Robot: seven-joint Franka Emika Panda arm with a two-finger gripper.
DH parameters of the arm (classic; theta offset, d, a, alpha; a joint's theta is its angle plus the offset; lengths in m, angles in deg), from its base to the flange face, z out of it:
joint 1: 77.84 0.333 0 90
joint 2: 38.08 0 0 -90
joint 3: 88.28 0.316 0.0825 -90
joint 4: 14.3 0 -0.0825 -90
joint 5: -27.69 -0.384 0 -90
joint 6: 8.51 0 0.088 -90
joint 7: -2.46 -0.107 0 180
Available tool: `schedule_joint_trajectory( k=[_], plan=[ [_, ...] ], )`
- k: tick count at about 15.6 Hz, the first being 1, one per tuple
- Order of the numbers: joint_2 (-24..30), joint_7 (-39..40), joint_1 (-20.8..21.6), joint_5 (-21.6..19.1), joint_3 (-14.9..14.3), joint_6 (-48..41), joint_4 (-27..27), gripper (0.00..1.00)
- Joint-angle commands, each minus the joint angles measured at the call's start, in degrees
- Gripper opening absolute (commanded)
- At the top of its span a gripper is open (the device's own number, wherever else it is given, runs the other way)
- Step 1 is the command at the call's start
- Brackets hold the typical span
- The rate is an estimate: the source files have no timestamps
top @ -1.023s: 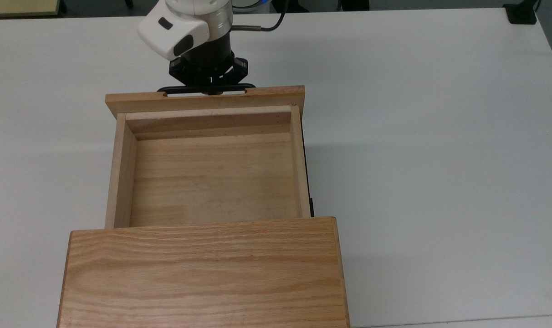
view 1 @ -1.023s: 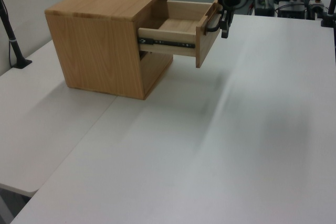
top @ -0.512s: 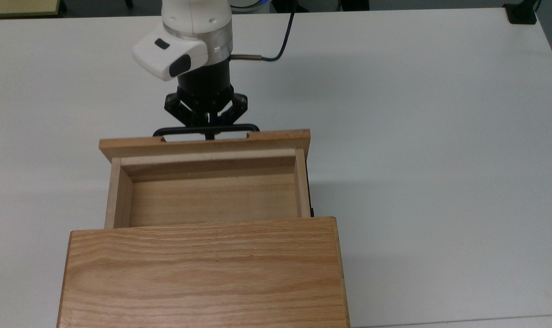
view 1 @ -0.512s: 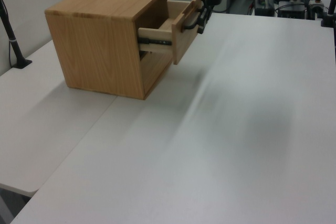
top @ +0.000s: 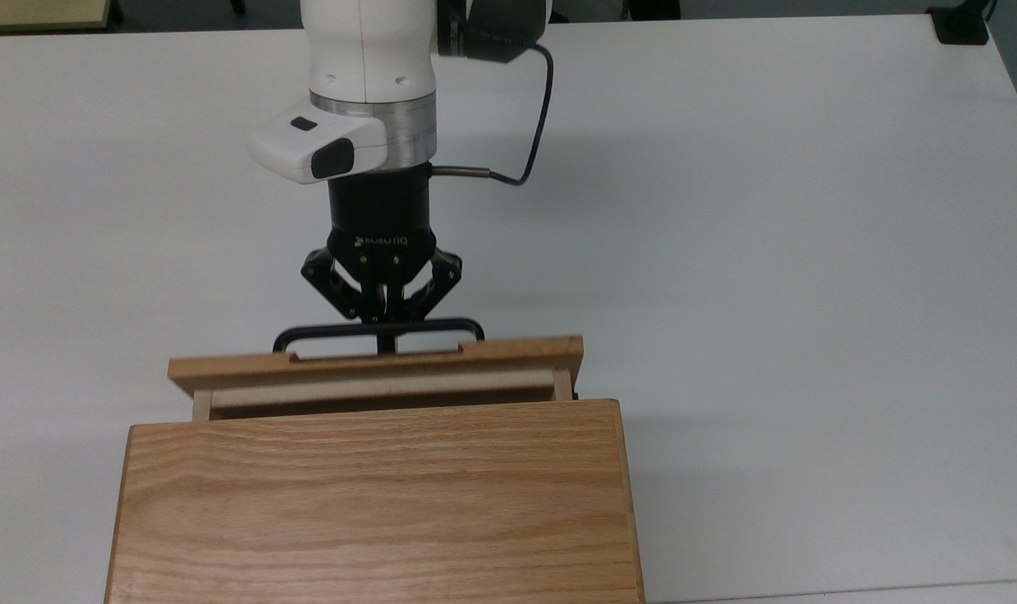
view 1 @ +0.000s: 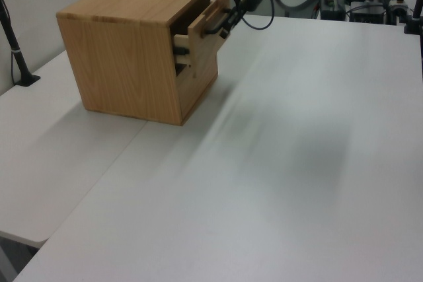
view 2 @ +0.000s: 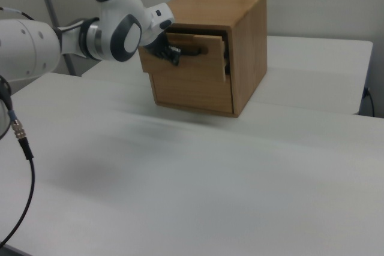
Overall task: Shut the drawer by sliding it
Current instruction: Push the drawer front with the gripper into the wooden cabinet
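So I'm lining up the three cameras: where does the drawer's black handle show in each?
Top view: handle at centre, claw shut on it.
Left view: handle upper centre, on the drawer front.
Right view: handle upper centre-left.
Shared landmark: the cabinet.

drawer — slightly out of cabinet

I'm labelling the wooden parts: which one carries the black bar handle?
The drawer, on its wider front panel, where the gripper is shut on the handle. The oak-grained cabinet behind has just a plain flat top.
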Motion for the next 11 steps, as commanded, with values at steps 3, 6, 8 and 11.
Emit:
schedule_joint_trajectory(
  k=[3,6,8,11],
  plan=[
    [-4.0,-2.7,0.3,-0.9,-0.1,12.2,-2.5,0.0],
    [-4.1,-2.6,0.1,-0.8,-0.1,13.6,-2.6,0.0],
    [-4.2,-2.6,0.1,-0.8,-0.1,18.1,-2.3,0.0],
    [-4.3,-2.6,0.0,-0.7,-0.1,20.4,-2.2,0.0]
  ],
)
